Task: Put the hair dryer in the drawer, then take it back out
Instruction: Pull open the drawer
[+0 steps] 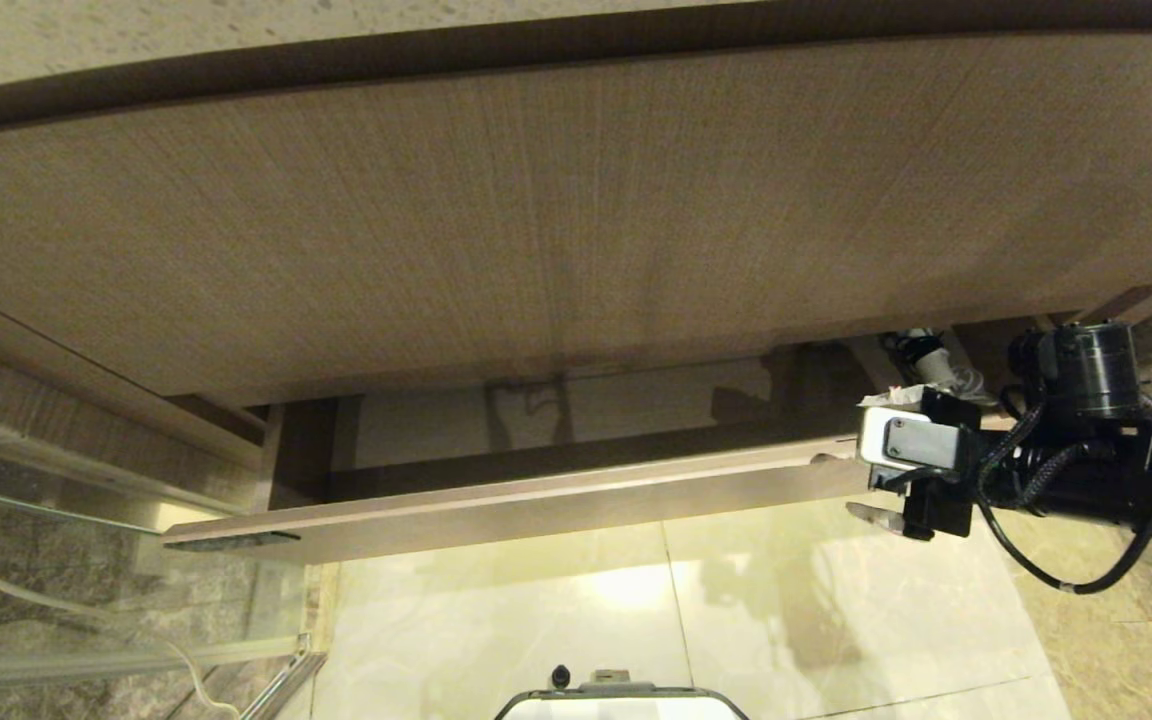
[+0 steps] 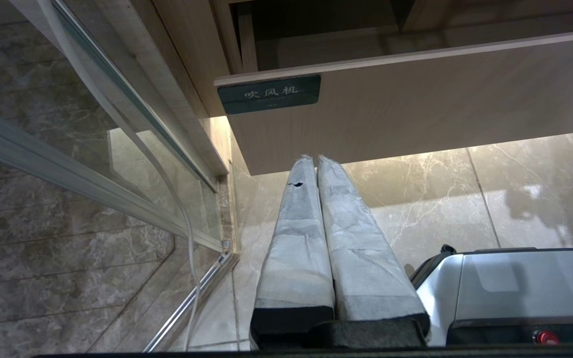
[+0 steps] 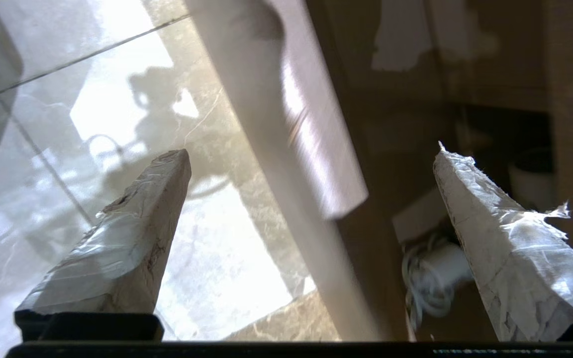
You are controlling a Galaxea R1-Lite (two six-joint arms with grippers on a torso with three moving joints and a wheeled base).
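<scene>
The drawer [image 1: 536, 505] stands pulled out under the tall wood-grain panel; a dark label [image 2: 269, 93] sits on its front's left end. The white hair dryer [image 1: 941, 370] lies in the drawer's right end, its bundled cord showing [image 3: 440, 273]. My right gripper [image 1: 858, 455] hangs open at the drawer's right front edge with nothing between its fingers [image 3: 132, 233]. It straddles the front board, with the hair dryer beside its inner finger. My left gripper [image 2: 315, 160] is shut and empty, parked low in front of the drawer's left end.
The tall wood-grain panel [image 1: 536, 220] overhangs the drawer. A glass door with a metal frame [image 1: 36, 520] stands at the left. Pale marble floor [image 1: 786, 600] lies below the drawer, with my base [image 1: 621, 705] at the near edge.
</scene>
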